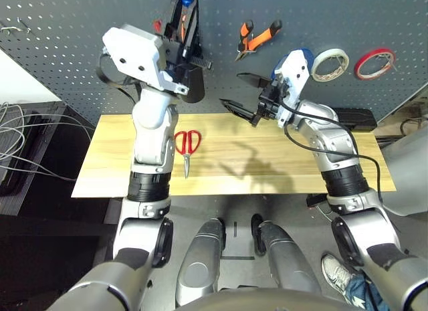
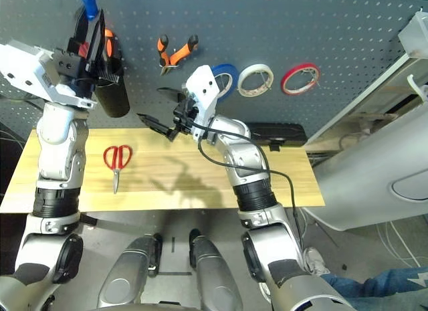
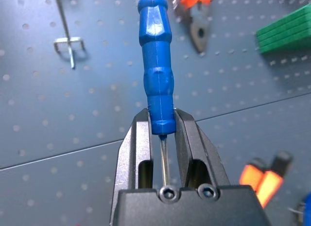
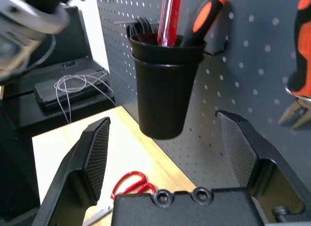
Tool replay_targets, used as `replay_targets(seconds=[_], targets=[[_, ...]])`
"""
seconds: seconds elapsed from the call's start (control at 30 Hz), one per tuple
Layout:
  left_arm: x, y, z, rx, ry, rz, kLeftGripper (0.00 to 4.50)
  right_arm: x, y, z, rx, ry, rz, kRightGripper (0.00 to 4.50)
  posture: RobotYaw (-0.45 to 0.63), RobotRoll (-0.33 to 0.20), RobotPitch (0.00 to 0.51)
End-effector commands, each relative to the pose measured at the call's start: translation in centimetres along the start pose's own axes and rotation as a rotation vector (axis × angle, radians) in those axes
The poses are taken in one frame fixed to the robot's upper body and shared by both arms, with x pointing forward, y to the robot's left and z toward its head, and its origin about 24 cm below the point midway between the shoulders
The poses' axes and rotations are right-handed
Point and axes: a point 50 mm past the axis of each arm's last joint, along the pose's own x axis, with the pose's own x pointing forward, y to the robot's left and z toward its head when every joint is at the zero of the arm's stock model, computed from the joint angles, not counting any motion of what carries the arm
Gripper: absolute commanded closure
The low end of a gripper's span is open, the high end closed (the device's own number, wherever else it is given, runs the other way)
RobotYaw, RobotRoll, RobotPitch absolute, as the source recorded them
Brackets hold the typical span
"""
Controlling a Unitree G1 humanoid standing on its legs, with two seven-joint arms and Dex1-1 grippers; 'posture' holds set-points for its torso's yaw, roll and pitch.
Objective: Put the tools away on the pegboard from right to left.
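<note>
The left gripper (image 3: 163, 126) was raised in front of the large dark grey perforated pegboard (image 1: 67, 43), its two black fingers (image 3: 131, 153) pinching the small blue-handled screwdriver (image 3: 156, 65) at the base of its handle. The handle stood up past the fingertips while the thin metal shaft ran back between the fingers toward the wrist. In the head views the screwdriver was held just above the black plastic cup (image 2: 110, 90) hanging on the pegboard, which already held a red-handled tool and an orange-and-black-handled tool.

The right gripper (image 4: 163, 133) hovered above the pale wooden bench (image 1: 281, 164), to the right of the cup, its black fingers (image 4: 95, 153) spread wide with nothing between them. It pointed toward the cup.

The red-handled scissors (image 1: 188, 145) lay flat on the bench beside the left forearm, blades pointing toward the robot. The orange-and-black-handled long-nose pliers (image 1: 255, 38) hung on the pegboard to the right of the cup. Further right, the blue tape roll (image 2: 225, 79) hung on the pegboard, partly hidden behind the right wrist, next to a white tape roll (image 1: 330, 63) and a red tape roll (image 1: 374, 62) in the same row. A bare metal hook (image 3: 68, 41) stuck out of the pegboard near the screwdriver.
</note>
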Motion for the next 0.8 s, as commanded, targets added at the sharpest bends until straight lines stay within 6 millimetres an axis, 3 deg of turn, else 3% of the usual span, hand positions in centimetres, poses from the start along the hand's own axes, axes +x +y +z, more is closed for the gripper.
replay_targets(seconds=[0.03, 0.17, 0.33, 0.73, 0.8], targets=[[-0.4, 0.4, -2.1, -0.016, 0.056, 0.027, 3.95, 0.3, 0.0, -0.2, -0.003, 0.004, 0.004, 0.00, 0.14, 0.000, 0.233], [-1.0, 0.0, -4.5, 0.019, 0.147, -0.018, 3.95, 0.4, 0.0, -0.1, -0.008, 0.000, -0.003, 0.00, 0.12, 0.000, 0.231], [-1.1, 0.2, -5.2, 0.032, 0.187, -0.012, 3.95, 0.2, -0.1, 0.0, -0.011, 0.000, -0.013, 0.00, 0.12, 0.000, 0.230], [0.0, 2.6, -2.1, 0.068, 0.130, -0.002, 0.07, 0.0, -0.2, -0.2, -0.005, 0.010, -0.022, 0.00, 0.13, 0.000, 0.236], [0.1, 2.8, -1.4, 0.049, 0.123, -0.024, 0.03, 0.0, -0.3, -0.2, -0.004, 0.011, -0.023, 0.00, 0.13, 0.000, 0.237]])
